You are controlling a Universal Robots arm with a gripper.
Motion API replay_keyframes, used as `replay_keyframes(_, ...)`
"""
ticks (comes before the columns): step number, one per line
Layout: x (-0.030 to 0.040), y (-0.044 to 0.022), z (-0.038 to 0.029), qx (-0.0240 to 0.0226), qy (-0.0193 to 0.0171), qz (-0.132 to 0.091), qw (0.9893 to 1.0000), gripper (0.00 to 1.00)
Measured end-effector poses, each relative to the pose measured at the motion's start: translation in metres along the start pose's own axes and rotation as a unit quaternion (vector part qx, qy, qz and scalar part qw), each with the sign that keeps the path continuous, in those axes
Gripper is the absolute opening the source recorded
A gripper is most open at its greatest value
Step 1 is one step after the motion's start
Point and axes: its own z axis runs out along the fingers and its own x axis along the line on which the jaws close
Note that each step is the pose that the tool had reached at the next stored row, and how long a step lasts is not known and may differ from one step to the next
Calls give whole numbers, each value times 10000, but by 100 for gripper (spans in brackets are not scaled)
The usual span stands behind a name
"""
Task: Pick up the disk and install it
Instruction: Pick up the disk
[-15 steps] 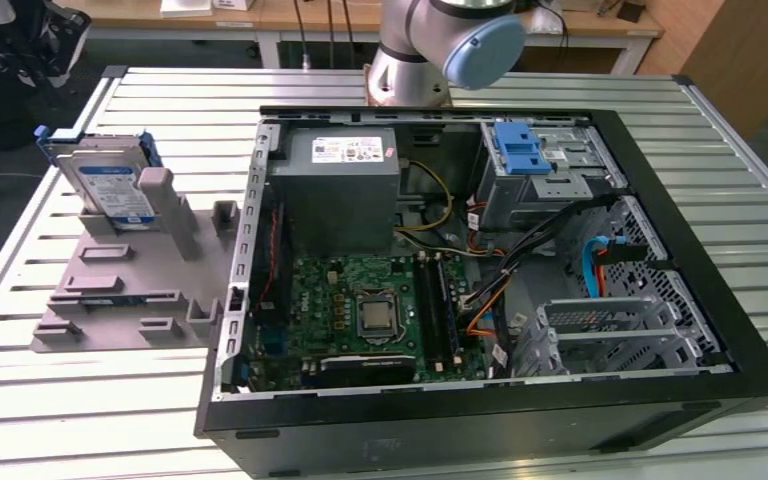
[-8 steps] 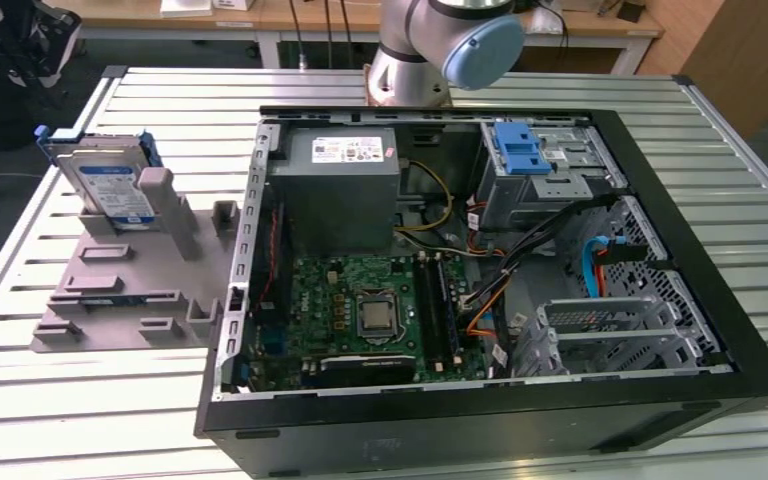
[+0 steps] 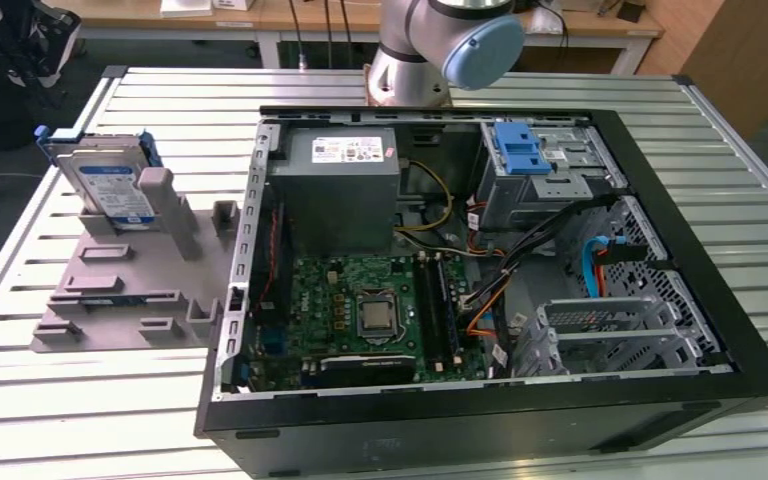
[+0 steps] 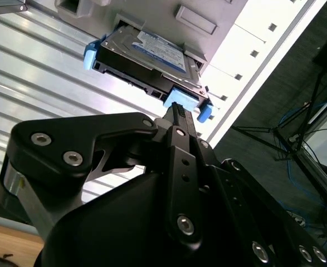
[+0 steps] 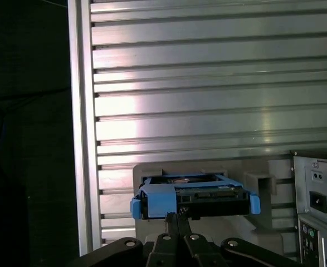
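Observation:
The disk [image 3: 107,185], a silver drive with a white-and-blue label in a blue carrier, stands on edge in a grey holder [image 3: 117,290] on the exterior view's left. Both wrist views look at the disk [image 4: 146,50] [image 5: 194,194] edge-on, its blue carrier tab facing the camera. My gripper [image 4: 177,108] [image 5: 177,216] points at that tab, with its black fingers pressed together and nothing between them. It is still short of the disk, with a wide gap left to the carrier.
An open computer case [image 3: 491,250] lies on the slatted metal table [image 3: 64,420], holding a grey power supply box [image 3: 337,190], a motherboard [image 3: 371,310] and a metal cage with a blue latch [image 3: 524,150]. The arm's base [image 3: 424,50] stands behind it. The case's rear [image 5: 319,200] is beside the holder.

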Motion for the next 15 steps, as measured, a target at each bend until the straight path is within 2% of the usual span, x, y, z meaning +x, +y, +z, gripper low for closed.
replay_keyframes(6,1,0,0,0,0,-6,10000,11)
replay_keyframes(15,3,-2,0,1,7,-149,9999,11)
